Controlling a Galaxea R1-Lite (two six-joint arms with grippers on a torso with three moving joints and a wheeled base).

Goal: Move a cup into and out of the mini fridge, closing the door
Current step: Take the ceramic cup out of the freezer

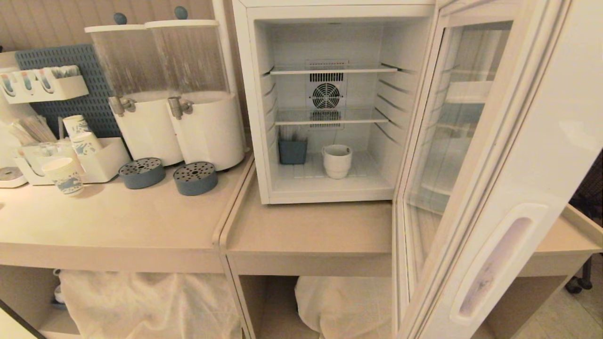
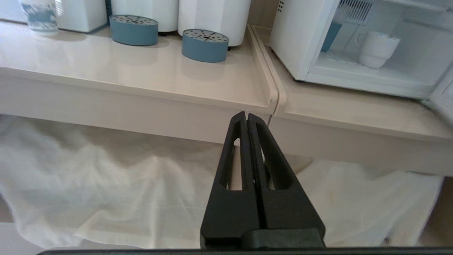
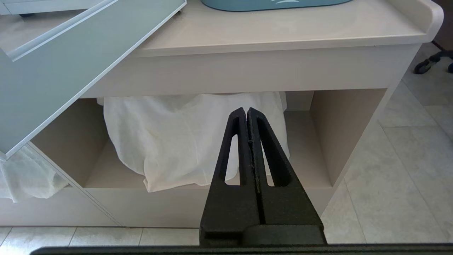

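Observation:
The white cup (image 1: 337,160) stands upright on the floor of the open mini fridge (image 1: 330,103), beside a small blue holder (image 1: 292,150). The left wrist view also shows the cup (image 2: 377,49) inside the fridge (image 2: 300,39). The glass door (image 1: 476,188) is swung wide open toward me on the right; its underside (image 3: 63,71) crosses the right wrist view. My left gripper (image 2: 246,115) is shut and empty, low in front of the counter's edge. My right gripper (image 3: 246,110) is shut and empty, in front of the counter. Neither arm appears in the head view.
Two white drink dispensers (image 1: 179,89) with blue drip trays (image 1: 195,178) stand left of the fridge. Paper cups (image 1: 66,175) and an organiser (image 1: 101,162) sit at far left. White cloth (image 1: 150,301) fills the shelves under the counter (image 1: 306,230). A chair caster (image 3: 423,65) is on the tiled floor.

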